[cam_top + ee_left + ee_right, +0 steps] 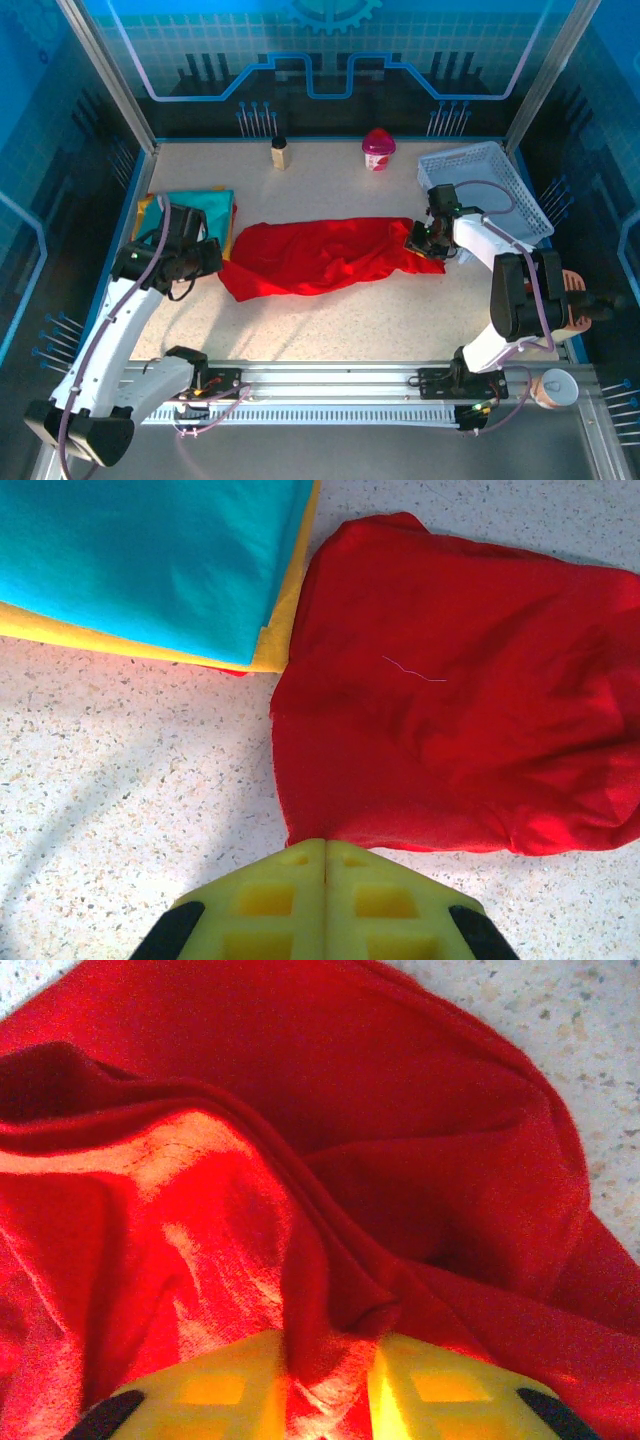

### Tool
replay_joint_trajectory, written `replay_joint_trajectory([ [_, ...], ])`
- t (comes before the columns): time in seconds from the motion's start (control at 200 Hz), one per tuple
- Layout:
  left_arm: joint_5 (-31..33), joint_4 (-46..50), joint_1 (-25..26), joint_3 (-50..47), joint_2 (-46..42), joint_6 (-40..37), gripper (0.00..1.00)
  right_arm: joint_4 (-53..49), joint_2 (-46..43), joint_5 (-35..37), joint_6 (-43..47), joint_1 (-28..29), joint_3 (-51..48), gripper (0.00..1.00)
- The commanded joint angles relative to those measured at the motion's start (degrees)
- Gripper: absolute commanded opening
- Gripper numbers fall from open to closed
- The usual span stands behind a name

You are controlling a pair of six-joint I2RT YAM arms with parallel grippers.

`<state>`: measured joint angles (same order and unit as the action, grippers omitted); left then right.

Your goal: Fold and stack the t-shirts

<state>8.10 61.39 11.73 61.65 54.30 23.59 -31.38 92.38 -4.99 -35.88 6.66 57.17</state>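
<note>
Lying crumpled across the middle of the tabletop (350, 320), the red t-shirt (320, 258) is our first concern. The right pincer (325, 1385) is clamped on a raised ridge of its cloth at the right end. We judge this grip risky: it takes a mid-cloth fold, not a hem, so a lift may bunch the shirt or shed a layer. The left pincer (325, 865), pads together and empty, sits at the shirt's left end, just beside the folded pile; a drag that way could push the pile askew. We count one red t-shirt; one teal t-shirt (140, 560) on one yellow t-shirt (285, 615), with a reddish edge (232, 668) of one more beneath; two pincers; one white basket (500, 190); one pink lidded cup (378, 148); one small brown block (279, 152).
</note>
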Motion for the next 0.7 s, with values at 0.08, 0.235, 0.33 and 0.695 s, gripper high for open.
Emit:
replay_joint_trajectory([
  [0.08,-0.62,0.79,-0.74,-0.65,-0.89,-0.30,0.00,-2.92,-4.60,1.89,0.53,-1.80,2.65,0.14],
  [0.235,-1.05,0.86,-0.74,-0.74,-1.11,-0.13,0.00,-6.67,-7.98,2.82,1.40,-2.02,3.56,0.00],
  [0.33,-1.68,1.70,-0.75,-0.33,-1.19,0.41,0.00,-10.60,-10.06,2.08,1.41,-2.27,4.03,0.00],
  [0.695,-9.04,5.65,-0.74,-2.66,-6.02,4.89,0.00,-25.49,-28.73,-0.73,-0.19,-1.76,-1.51,0.00],
])
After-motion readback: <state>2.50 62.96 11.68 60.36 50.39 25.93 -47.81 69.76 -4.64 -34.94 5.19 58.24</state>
